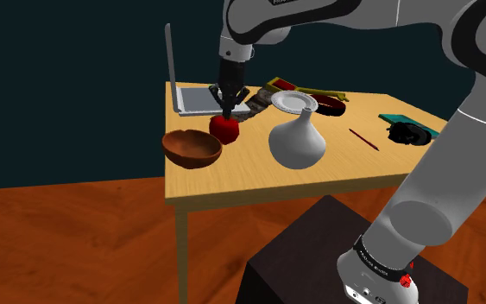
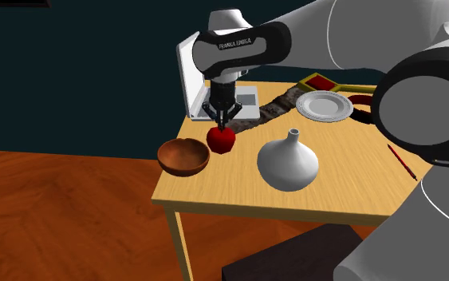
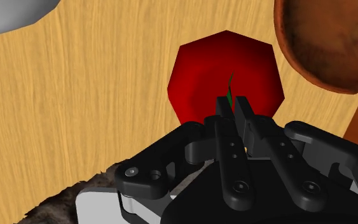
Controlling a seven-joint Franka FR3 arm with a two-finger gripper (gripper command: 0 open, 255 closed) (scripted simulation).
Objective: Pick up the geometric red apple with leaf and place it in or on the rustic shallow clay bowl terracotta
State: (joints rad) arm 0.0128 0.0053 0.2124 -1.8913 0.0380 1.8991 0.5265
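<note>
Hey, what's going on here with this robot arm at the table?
The white arm's black gripper points straight down onto the faceted red apple, with its fingers pinched together at the apple's top. The apple is right beside the brown bowl on the wooden table, not in it yet. It's hard to tell whether the apple has left the tabletop. A grey vase stands on the apple's other side.
</note>
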